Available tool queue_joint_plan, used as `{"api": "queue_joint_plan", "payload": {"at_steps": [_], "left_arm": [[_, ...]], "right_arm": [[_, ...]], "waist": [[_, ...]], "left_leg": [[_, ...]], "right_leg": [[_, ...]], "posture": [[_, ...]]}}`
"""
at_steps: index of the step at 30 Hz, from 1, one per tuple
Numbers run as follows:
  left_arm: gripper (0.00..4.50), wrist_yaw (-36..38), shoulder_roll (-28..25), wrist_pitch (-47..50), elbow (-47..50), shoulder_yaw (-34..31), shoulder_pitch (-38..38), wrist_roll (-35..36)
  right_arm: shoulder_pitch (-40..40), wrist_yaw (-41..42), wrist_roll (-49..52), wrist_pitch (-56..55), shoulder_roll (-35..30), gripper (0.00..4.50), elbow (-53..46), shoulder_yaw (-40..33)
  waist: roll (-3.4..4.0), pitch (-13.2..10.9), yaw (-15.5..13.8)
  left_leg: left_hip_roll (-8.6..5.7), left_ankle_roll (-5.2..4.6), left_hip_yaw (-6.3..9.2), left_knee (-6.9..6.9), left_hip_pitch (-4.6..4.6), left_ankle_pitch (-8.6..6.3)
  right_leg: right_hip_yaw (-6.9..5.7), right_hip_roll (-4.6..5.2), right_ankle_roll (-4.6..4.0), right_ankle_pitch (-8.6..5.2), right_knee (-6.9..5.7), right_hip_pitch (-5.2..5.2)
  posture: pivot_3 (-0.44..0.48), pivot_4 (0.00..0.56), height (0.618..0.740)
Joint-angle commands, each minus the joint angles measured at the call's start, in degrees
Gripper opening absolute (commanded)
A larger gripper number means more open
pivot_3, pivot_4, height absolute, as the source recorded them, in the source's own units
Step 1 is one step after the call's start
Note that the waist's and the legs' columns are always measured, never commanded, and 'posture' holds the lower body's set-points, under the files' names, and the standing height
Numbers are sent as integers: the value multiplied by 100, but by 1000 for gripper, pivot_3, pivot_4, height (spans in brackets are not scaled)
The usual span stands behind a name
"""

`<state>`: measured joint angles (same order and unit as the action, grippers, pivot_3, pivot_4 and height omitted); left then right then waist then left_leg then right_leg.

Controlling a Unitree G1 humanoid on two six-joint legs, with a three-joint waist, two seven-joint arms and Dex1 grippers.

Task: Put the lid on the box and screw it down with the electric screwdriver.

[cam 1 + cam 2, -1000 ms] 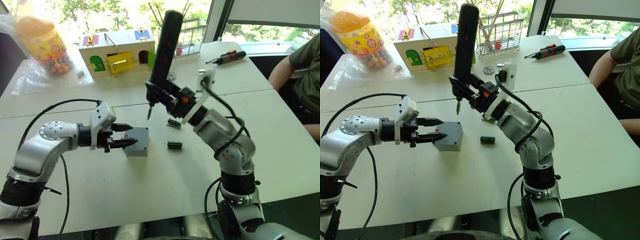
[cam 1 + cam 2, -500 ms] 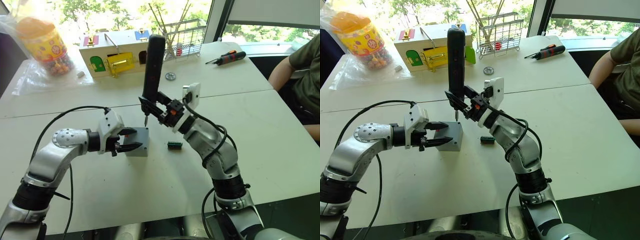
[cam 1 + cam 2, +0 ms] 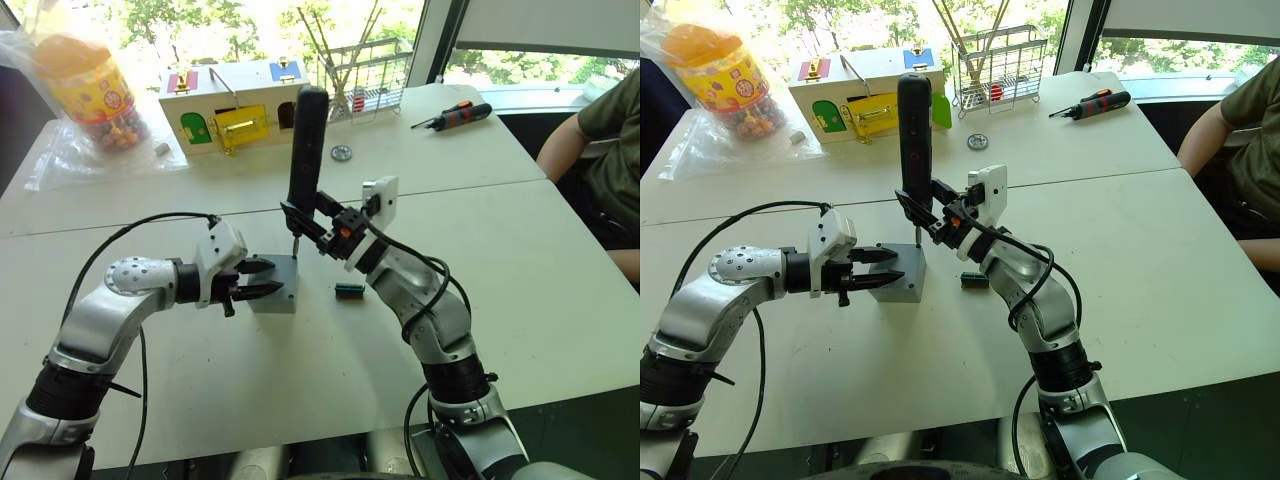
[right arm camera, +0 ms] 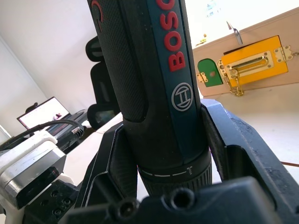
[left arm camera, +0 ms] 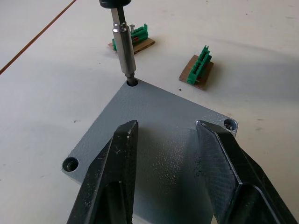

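Observation:
The grey box (image 3: 276, 297) sits mid-table with the flat grey lid (image 5: 156, 122) lying on it, screw holes showing at its corners. My left gripper (image 3: 275, 277) reaches in from the left, open, with its black fingers (image 5: 117, 158) spread just over the lid's top. My right gripper (image 3: 310, 222) is shut on the lower body of the black electric screwdriver (image 3: 305, 150), which stands nearly upright. Its metal bit (image 5: 123, 46) points down into the lid's far corner hole (image 5: 132, 83).
Two small green terminal blocks (image 5: 198, 70) (image 5: 135, 38) lie just to the right of the box. At the back stand a wooden house-shaped box (image 3: 235, 105), a jar of coloured sweets (image 3: 90, 90) and a wire rack (image 3: 995, 65). A red-and-black hand screwdriver (image 3: 458, 115) lies far right. A person's arm (image 3: 600, 150) is at the right edge.
My right arm has brought the electric screwdriver down and left until its bit meets the lid's corner. My left gripper has come down a little and closed partway over the lid.

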<state>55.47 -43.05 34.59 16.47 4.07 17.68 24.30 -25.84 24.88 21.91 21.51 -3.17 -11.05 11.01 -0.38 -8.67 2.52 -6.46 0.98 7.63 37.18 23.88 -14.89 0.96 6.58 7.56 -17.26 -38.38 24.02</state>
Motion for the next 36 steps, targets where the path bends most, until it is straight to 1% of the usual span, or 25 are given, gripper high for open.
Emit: {"api": "queue_joint_plan", "payload": {"at_steps": [1, 5, 7, 11, 14, 20, 22, 25, 36], "left_arm": [[1887, 19, -22, 71, -86, 168, -49, -109], [1887, 8, -19, 35, -114, 239, -81, -165], [1887, -1, -25, 33, -129, 252, -109, -177], [1887, -7, -40, -9, -161, 280, -162, -223], [1887, -17, -25, -22, -154, 299, -202, -249], [1887, -56, 5, -39, -142, 332, -271, -263], [1887, -65, 25, -29, -138, 335, -279, -266], [1887, -74, 56, -18, -152, 336, -279, -278], [1887, -57, 86, 7, -212, 323, -238, -302]], "right_arm": [[82, 201, -236, -231, -37, 1731, -122, 310], [184, 266, -529, -252, -103, 1731, 61, 599], [212, 221, -654, -279, -74, 1731, 219, 648], [266, 134, -697, -287, 105, 1731, 535, 577], [335, 102, -701, -281, 171, 1731, 653, 536], [519, 131, -783, -311, 149, 1731, 762, 532], [559, 157, -847, -348, 126, 1731, 779, 596], [603, 151, -920, -355, 143, 1731, 823, 659], [612, 101, -1022, -352, 197, 1731, 941, 627]], "waist": [[1, 1, 0], [12, 11, -3], [12, 21, -2], [10, 30, -4], [15, 54, -6], [19, 129, -6], [19, 131, -9], [21, 132, -12], [33, 146, -14]], "left_leg": [[0, 0, 0, -1, -4, 0], [1, -4, 0, -19, -59, -4], [2, -6, 0, -18, -66, -5], [4, -12, 0, -27, -101, -10], [4, -16, -2, -53, -152, -14], [5, -16, -3, -83, -173, -14], [5, -17, -4, -97, -200, -14], [6, -54, -5, -116, -245, -36], [10, -53, -5, -118, -245, -36]], "right_leg": [[0, 0, 0, 0, 0, -3], [0, -2, 0, -1, 17, -59], [1, -4, 0, -1, 17, -66], [4, -6, -1, -1, 21, -74], [10, -6, -2, -2, 30, -116], [21, -6, -2, -2, 32, -120], [23, -6, -2, -3, 41, -142], [25, -7, -3, -5, 45, -175], [29, -11, -5, -6, 48, -175]], "posture": [[0, 150, 740], [0, 150, 740], [0, 150, 740], [0, 150, 740], [0, 150, 740], [0, 150, 740], [0, 150, 740], [0, 150, 740], [0, 150, 740]]}}
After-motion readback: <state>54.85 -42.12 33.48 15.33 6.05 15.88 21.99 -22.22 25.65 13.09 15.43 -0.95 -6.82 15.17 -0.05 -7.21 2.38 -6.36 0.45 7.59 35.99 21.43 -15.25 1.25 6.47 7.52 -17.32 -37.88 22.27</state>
